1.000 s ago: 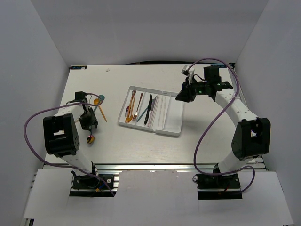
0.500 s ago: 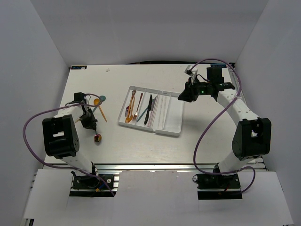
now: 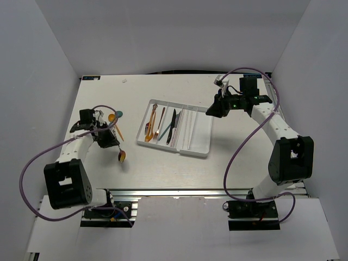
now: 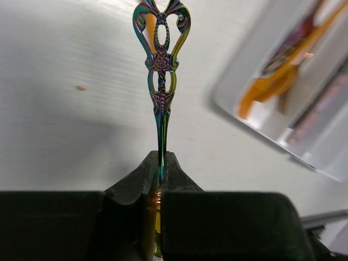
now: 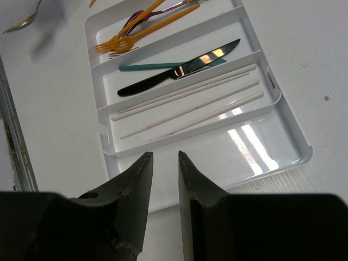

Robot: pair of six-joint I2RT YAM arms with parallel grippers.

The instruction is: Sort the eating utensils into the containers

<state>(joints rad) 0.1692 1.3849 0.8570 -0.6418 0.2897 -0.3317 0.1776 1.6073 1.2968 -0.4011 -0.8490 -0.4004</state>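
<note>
Left wrist view: left tool (image 4: 161, 163) pressed together on the thin stem of an iridescent spoon (image 4: 161, 65), ornate handle end sticking out ahead, spoon lifted off the surface (image 3: 163, 168) and well short of the tray (image 3: 174, 150). Right tool (image 5: 165, 163) hangs over the tray's near end, jaws partly spread, holding and touching nothing. Tray so far: orange-gold forks (image 5: 130, 41) with a purplish piece in one compartment, black and teal knives (image 5: 174, 70) in the next, pale chopsticks (image 5: 190, 103) in the next, the last bare. A few loose utensils (image 3: 115, 116) lie beside the left arm. Judged well along: this spoon and those strays remain.
</note>
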